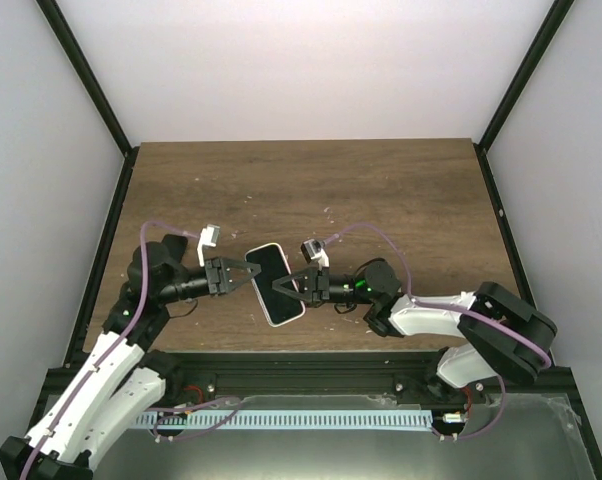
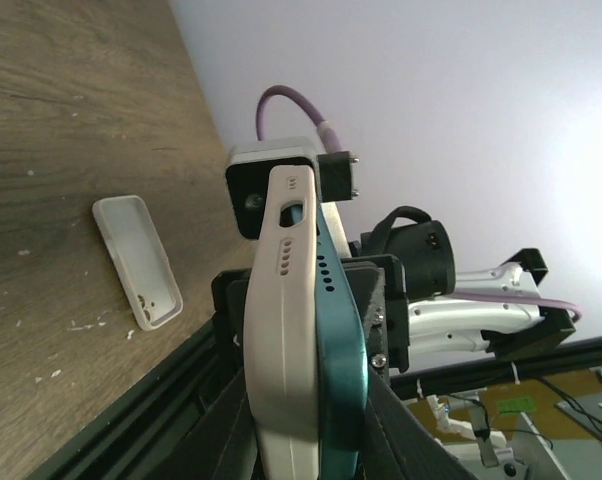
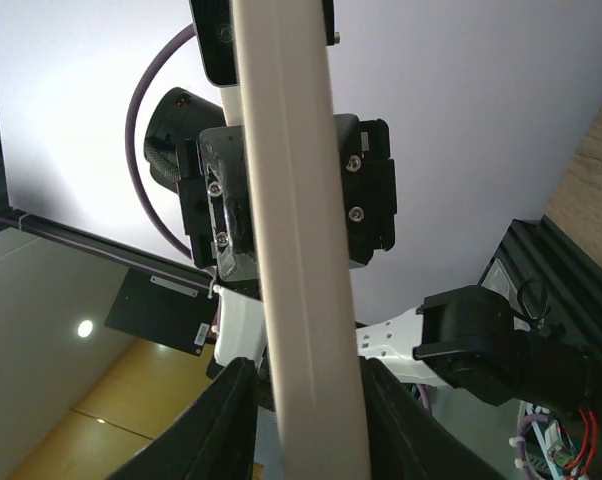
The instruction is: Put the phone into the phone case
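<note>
The phone (image 1: 273, 275), black-faced with a teal edge (image 2: 339, 330), sits against a cream phone case (image 2: 286, 330) and both are held in the air over the near middle of the table. My left gripper (image 1: 249, 275) is shut across the phone and case from the left; in the left wrist view (image 2: 306, 425) its dark fingers (image 2: 196, 430) press both sides. My right gripper (image 1: 293, 285) is part open around the case's opposite edge; its wrist view shows the cream edge (image 3: 301, 250) between its fingers (image 3: 231, 420). How far the phone is seated in the case is hidden.
A second cream case (image 2: 136, 262) lies flat on the wooden table (image 1: 381, 200) near its front edge, open side up. A black rail (image 1: 311, 365) runs along the near edge. Dark frame posts (image 1: 86, 75) stand at the back corners.
</note>
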Motion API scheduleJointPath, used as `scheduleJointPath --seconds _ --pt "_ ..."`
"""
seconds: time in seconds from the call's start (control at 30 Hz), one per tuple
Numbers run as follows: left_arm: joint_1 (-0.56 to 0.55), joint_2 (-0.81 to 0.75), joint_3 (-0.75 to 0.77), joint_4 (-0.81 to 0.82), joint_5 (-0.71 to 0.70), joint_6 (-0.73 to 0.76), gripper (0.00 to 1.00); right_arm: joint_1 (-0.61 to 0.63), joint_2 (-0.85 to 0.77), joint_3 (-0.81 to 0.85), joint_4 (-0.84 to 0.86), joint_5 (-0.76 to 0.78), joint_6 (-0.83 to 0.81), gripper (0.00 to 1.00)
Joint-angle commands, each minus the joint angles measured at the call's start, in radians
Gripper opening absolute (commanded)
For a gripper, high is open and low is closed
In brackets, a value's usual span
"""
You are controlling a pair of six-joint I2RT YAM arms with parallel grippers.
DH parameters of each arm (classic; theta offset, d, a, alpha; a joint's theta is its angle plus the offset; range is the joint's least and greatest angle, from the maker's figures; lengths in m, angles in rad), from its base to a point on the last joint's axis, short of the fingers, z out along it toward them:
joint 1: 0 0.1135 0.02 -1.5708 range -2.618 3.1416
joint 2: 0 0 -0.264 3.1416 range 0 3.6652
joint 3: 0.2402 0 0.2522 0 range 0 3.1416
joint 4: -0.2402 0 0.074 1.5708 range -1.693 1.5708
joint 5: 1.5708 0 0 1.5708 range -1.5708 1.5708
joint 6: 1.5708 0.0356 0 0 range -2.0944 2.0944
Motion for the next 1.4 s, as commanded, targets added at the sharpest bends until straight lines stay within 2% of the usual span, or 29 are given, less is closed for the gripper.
scheduleJointPath --seconds 0.0,0.17,0.33,0.47,0.57,0.67,0.77,1.1,1.37 --pt "0.005 0.018 0.097 -0.168 -0.026 0.083 0.14 0.005 -0.041 0.022 0.021 0.01 -0.024 0.31" --pt "0.004 0.043 0.153 -0.281 -0.032 0.126 0.14 0.004 -0.049 -0.008 0.033 0.02 -0.025 0.33" --pt "0.005 0.061 0.193 -0.371 -0.036 0.156 0.16 0.004 -0.054 -0.004 0.016 0.014 -0.036 0.21" --pt "0.005 0.061 0.218 -0.385 -0.023 0.147 0.22 0.005 -0.041 0.003 0.06 0.018 0.005 0.18" --pt "0.005 0.04 0.207 -0.317 0.006 0.089 0.33 0.005 -0.032 0.014 0.114 0.036 0.041 0.18" --pt "0.005 0.012 0.156 -0.16 0.06 -0.006 0.5 0.004 -0.027 0.032 0.15 0.058 0.066 0.18" --pt "0.005 0.002 0.091 -0.016 0.095 -0.078 0.55 0.003 -0.033 0.054 0.159 0.09 0.075 0.18" --pt "0.005 -0.061 -0.023 0.145 0.073 -0.13 0.58 0.004 -0.039 0.065 0.184 0.141 0.095 0.18" --pt "0.004 -0.049 -0.076 0.288 0.062 -0.204 0.44 0.004 -0.045 0.077 0.176 0.141 0.091 0.18"
